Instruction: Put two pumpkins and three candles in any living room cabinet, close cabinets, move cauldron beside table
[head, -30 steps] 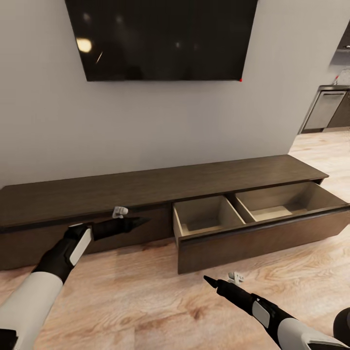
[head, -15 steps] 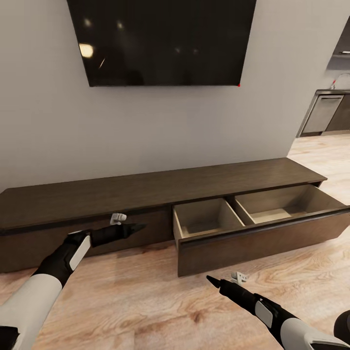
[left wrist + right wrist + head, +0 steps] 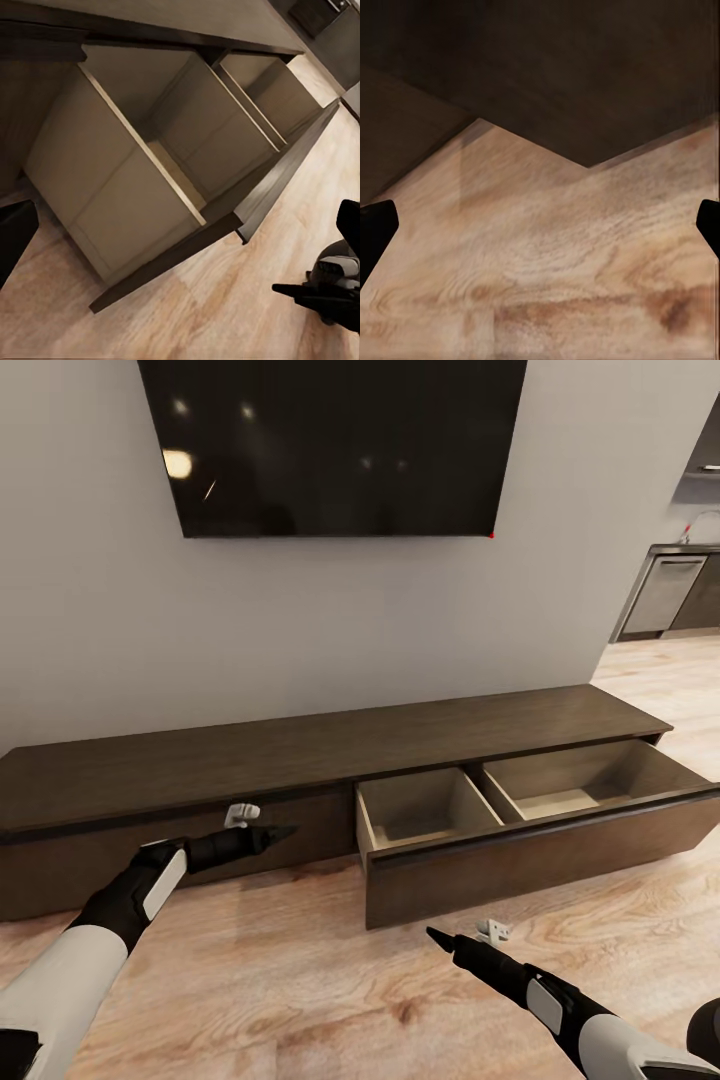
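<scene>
Facing the long dark-brown cabinet (image 3: 300,755) under the wall-hung black TV (image 3: 335,445), the robot has both arms low in front of it. No brand, label or readable writing shows anywhere; the TV screen carries only blurred light reflections.

The cabinet's right-hand drawer (image 3: 530,800) is pulled out over the wood-plank floor (image 3: 300,970). A divider splits its pale interior into two compartments, and both look bare in the head view and in the left wrist view (image 3: 150,172).

The left tool (image 3: 275,830) reaches toward the closed left drawer front, its tip just beside the panel; whether it touches cannot be told. In the head view it looks like one dark point, so its opening cannot be judged there, but two dark fingers show at the left wrist picture's opposite edges. It holds nothing visible.

The right tool (image 3: 435,936) hovers above the floor before the open drawer. Its fingers (image 3: 375,229) sit at opposite edges of the right wrist view, spread wide, with nothing between them.

A kitchen appliance (image 3: 665,595) at the far right is cut off and blurry.
</scene>
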Available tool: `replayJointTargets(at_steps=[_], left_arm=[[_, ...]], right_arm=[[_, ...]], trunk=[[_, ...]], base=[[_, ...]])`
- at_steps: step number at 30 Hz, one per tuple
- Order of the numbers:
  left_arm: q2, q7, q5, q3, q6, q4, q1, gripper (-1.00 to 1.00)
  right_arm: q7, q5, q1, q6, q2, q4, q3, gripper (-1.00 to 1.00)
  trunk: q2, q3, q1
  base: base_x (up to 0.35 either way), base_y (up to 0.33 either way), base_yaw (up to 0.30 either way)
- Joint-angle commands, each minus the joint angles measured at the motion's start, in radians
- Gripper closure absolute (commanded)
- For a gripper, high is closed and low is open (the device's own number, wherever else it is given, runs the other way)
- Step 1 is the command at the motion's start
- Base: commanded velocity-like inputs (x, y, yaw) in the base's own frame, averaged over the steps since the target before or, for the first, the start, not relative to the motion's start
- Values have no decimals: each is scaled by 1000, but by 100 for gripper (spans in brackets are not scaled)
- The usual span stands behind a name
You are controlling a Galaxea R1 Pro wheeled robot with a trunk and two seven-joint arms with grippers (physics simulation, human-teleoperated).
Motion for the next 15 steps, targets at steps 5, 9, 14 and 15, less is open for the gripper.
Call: replayJointTargets(at_steps=[5,9,14,15], left_arm=[[4,0,11,-3,9,4,0,-100],[4,2,12,-3,9,34,0,-100],[4,5,12,-2,9,51,0,-100],[4,5,12,-2,8,54,0,-100]], right_arm=[[5,3,-1,4,-21,2,-4,-100],[10,4,-1,3,-47,2,-3,-100],[7,4,-1,4,-63,2,-1,-100],[7,4,-1,4,-63,2,0,-100]], trunk=[[0,-1,0],[0,-1,0],[0,-1,0],[0,-1,0]], base=[[0,0,0],[0,0,0],[0,0,0],[0,0,0]])
